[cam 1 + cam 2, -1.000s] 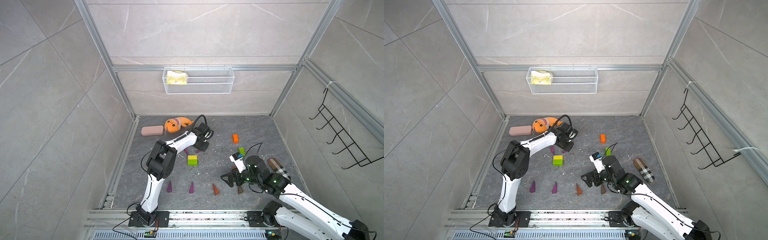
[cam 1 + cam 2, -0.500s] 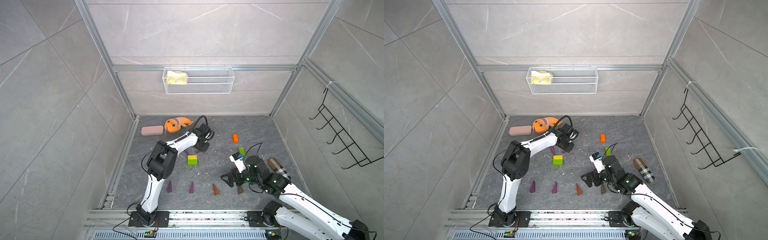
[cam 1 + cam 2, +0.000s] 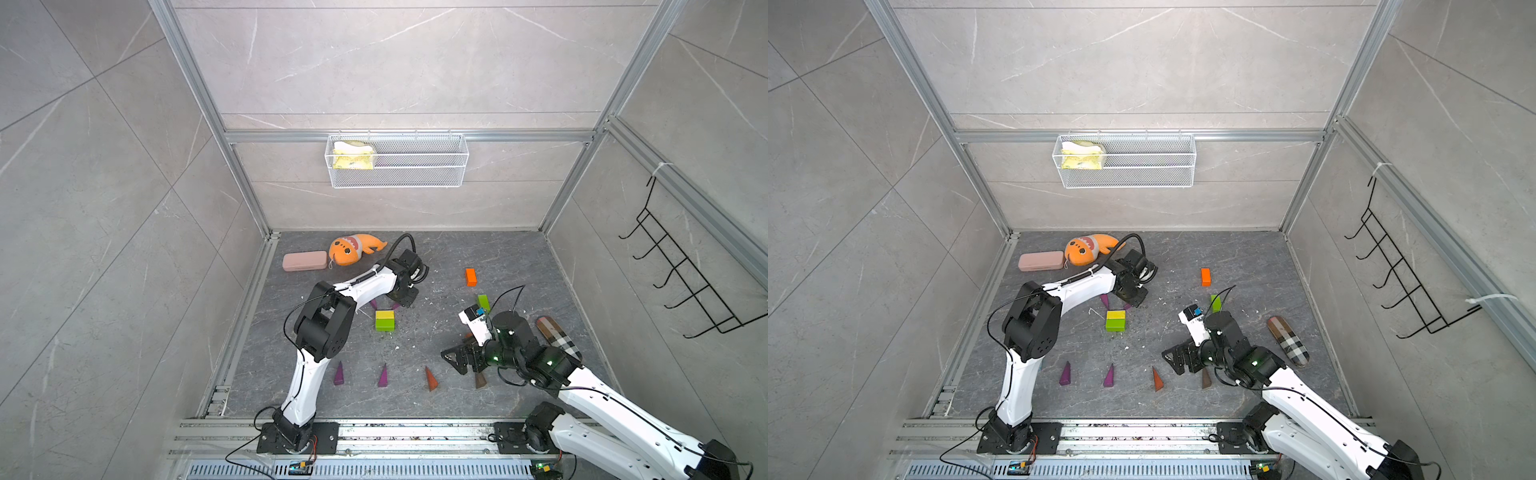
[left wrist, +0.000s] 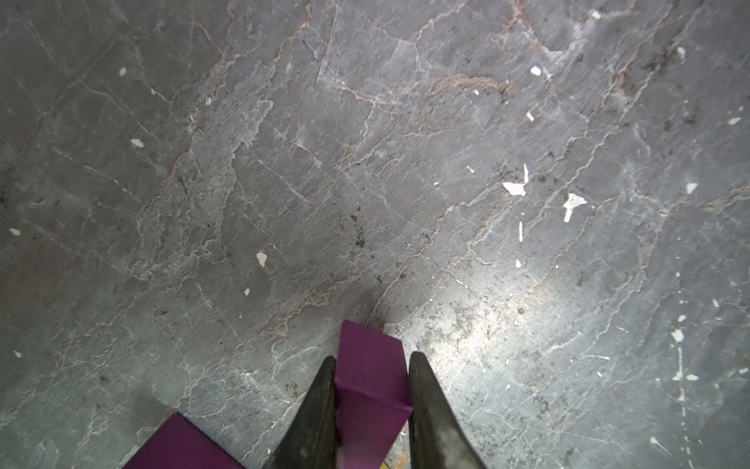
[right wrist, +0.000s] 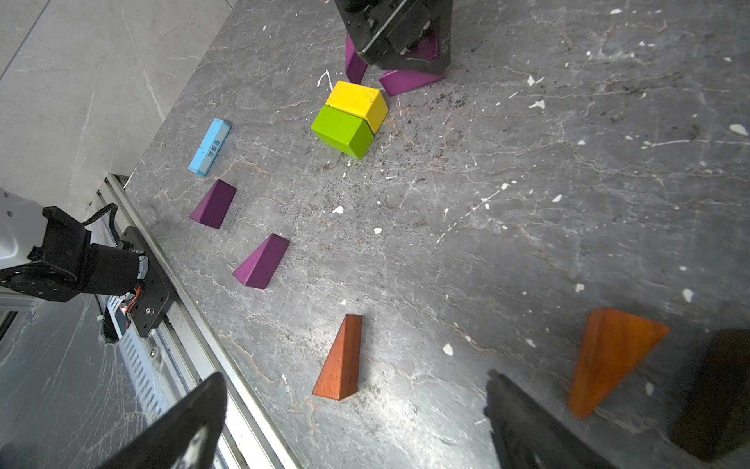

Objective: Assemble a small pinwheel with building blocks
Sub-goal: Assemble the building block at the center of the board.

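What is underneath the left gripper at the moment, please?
A purple wedge is clamped in the left gripper, with a second purple wedge beside it. In both top views the gripper covers most of both wedges.

Grey stone floor (image 3: pixel 498 266), scattered building blocks (image 3: pixel 385 321), pink case (image 3: pixel 304 261), plush shark (image 3: pixel 351 251)

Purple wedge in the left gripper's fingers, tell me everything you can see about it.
The purple wedge is a matte, violet-painted block, probably wood, with flat faces and crisp edges. The left gripper is shut on it, a dark finger pressing each side, and one end pokes out past the fingertips. It sits low at the grey stone floor; whether it is lifted is unclear. Another purple block lies close by, not touching.
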